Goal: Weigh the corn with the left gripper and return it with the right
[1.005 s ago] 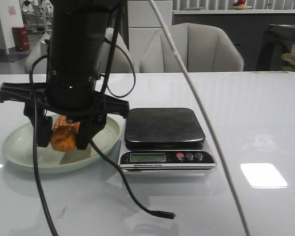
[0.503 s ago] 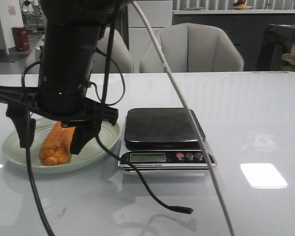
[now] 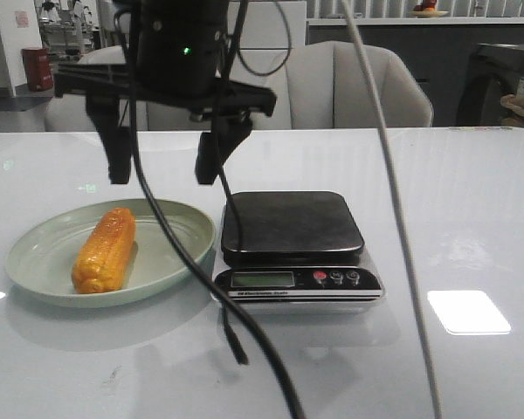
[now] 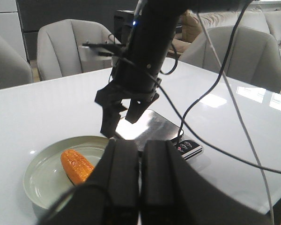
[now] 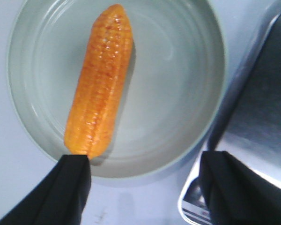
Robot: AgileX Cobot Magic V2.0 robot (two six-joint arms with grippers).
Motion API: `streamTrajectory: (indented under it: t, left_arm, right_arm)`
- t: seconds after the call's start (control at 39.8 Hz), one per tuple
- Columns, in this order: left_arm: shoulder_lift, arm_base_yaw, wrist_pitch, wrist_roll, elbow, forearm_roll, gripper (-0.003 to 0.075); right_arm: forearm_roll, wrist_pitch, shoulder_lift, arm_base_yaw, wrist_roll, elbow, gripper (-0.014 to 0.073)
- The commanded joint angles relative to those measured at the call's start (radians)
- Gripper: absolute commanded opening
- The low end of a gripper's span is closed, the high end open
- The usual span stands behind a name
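The corn (image 3: 104, 249) lies lengthwise in the green plate (image 3: 35, 275) left of the scale (image 3: 293, 229); firm, ridged and probably light, best pinched across its middle. Orange-yellow, blunt-ended. Above it, the right gripper (image 3: 162, 159) hangs with fingers spread, empty; the left gripper (image 4: 140, 173) fingers are pressed together.

The right gripper (image 3: 163, 159) has risen from plate level, where 1 second ago its fingers straddled the corn (image 3: 104, 249), to well above the green plate (image 3: 39, 262), jaws spread and empty. The corn, then lifted and tilted between the fingers, now lies flat in the plate. The dangling cable end (image 3: 237, 347) has swung leftward, nearer the scale (image 3: 293, 240).
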Motion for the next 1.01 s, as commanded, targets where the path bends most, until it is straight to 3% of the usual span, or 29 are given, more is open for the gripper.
streamTrajectory:
  t: [0.0,0.23,0.45,0.6,0.98]
  left_arm:
    - [0.012,-0.006,-0.085,0.000,-0.025,-0.003,0.0122]
    - [0.012,-0.006,-0.085,0.000,-0.025,-0.003,0.0122]
    - [0.012,-0.006,-0.085,0.000,-0.025,-0.003,0.0122]
    - [0.012,-0.006,-0.085,0.000,-0.025,-0.003,0.0122]
    - [0.012,-0.006,-0.085,0.000,-0.025,-0.003,0.0122]
  right_arm:
    - [-0.099,0.026,-0.122,-0.015,-0.045,-0.008,0.0580]
    - [-0.147,0.005,-0.287,-0.019,-0.161,0.154,0.0580]
    - [-0.091,-0.161,-0.518,-0.019,-0.287,0.409,0.0580]
    - [-0.077,-0.269,-0.701,-0.018,-0.304,0.614,0.0580]
    - [-0.077,-0.736,-1.237,-0.018,-0.303,1.192,0.0580]
